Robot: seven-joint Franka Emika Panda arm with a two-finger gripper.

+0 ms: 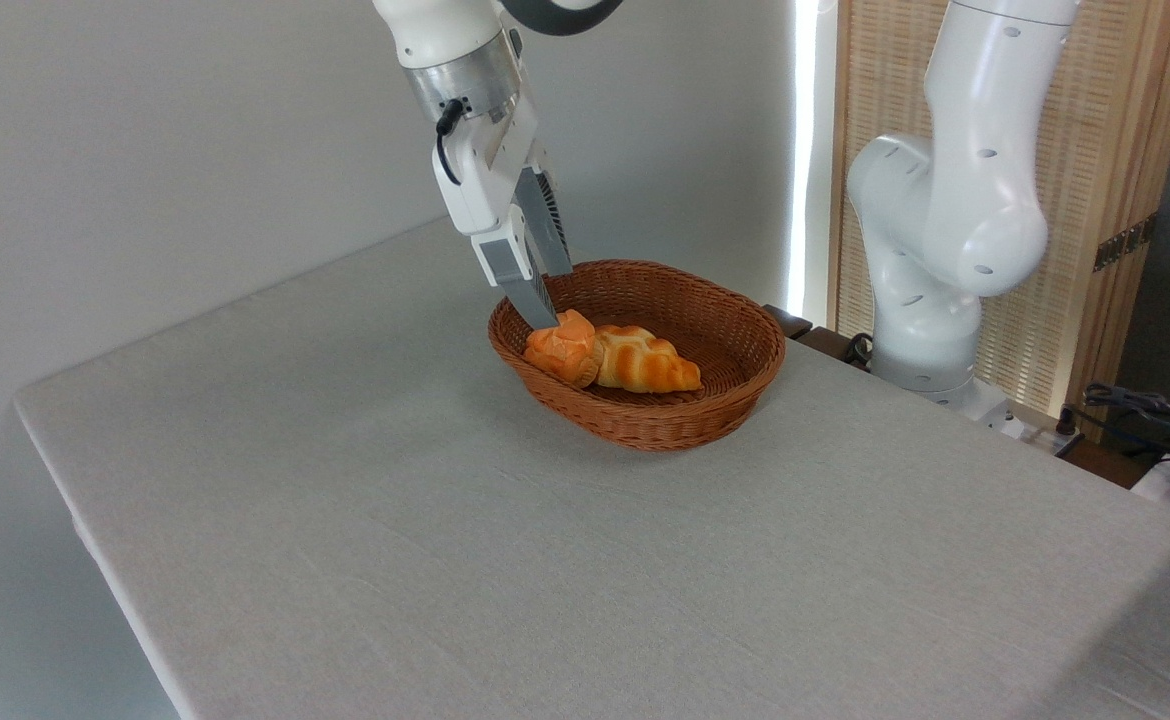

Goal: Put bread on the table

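The bread (563, 348), a small round orange bun with a lobed top, lies at the left end of the brown wicker basket (667, 428), against a longer braided golden loaf (647, 366). My gripper (560, 298) hangs tilted over that end of the basket, turned edge-on to the camera. Its fingers stand apart, so it is open and holds nothing. The nearer fingertip (546, 318) is right at the bun's upper left edge; the other finger is farther back, above the basket's inside. The table (425, 540) is covered in plain light grey cloth.
The basket stands at the back middle of the table. The arm's white base (930, 300) rises beyond the table's right back edge, before a wooden slatted screen. Cables and dark objects (1160, 420) lie at the far right.
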